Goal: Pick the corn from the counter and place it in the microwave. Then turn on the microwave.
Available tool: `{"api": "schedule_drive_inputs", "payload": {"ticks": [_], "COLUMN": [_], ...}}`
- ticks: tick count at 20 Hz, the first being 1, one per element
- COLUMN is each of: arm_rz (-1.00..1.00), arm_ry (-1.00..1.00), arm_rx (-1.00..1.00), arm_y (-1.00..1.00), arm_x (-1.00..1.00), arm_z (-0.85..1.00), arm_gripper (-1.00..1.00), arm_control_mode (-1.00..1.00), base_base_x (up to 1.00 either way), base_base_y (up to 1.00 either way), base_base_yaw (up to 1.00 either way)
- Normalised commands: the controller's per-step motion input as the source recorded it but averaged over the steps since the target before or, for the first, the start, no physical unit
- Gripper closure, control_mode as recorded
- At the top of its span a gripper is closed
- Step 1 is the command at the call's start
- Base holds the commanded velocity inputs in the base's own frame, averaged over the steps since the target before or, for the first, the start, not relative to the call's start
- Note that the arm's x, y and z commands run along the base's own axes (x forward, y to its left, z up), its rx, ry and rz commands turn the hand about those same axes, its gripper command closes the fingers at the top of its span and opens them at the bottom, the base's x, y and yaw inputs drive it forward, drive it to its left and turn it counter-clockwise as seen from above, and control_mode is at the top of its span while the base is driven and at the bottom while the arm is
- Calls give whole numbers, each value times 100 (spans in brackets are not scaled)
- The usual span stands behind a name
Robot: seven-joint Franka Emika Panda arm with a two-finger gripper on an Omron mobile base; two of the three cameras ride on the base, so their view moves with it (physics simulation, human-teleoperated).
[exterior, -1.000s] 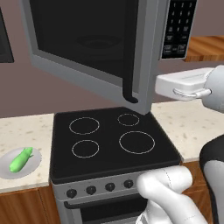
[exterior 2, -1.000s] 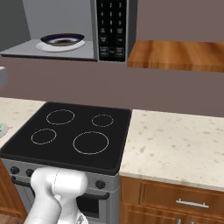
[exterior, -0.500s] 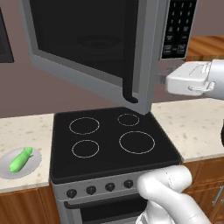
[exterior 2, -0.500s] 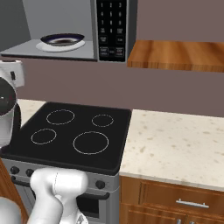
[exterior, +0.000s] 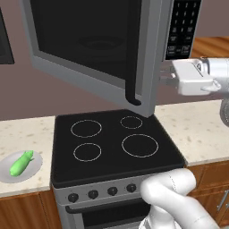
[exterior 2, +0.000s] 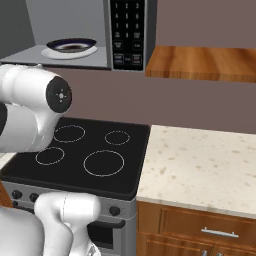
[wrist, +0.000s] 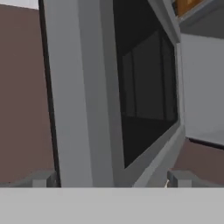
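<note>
Microwave (exterior: 103, 53) door swung open; we judge opening step in hand. Our hand (exterior: 164, 77) at door's edge, fingers spread wide, empty. Corn (exterior: 21, 163) on plate (exterior: 36, 167), counter (exterior: 27, 132), 8 o'clock of stove (exterior: 114, 147). Next: pull hand clear, reach down-left to corn.

There was one corn (exterior: 21, 163) on one plate (exterior: 35, 169), one microwave (exterior: 103, 49) holding one dish (exterior 2: 73, 46), one stovetop (exterior: 112, 143) with four rings, and at least five oven knobs (exterior: 93, 194).
</note>
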Motion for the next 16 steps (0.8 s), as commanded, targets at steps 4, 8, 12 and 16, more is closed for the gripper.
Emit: {"api": "schedule_drive_inputs", "payload": {"ticks": [4, 8, 12, 16], "arm_rz": [25, 26, 23, 20], "arm_ry": [-5, -5, -3, 0], "arm_rx": [0, 0, 0, 0], "arm_y": [0, 0, 2, 5], "arm_x": [12, 16, 28, 34], "arm_z": [-3, -5, -8, -6], "arm_gripper": [-100, -100, -100, -100], "arm_control_mode": [-100, -100, -100, -100], "base_base_x": [0, 0, 0, 0], "base_base_y": [0, 0, 0, 0], "base_base_yaw": [0, 0, 0, 0]}}
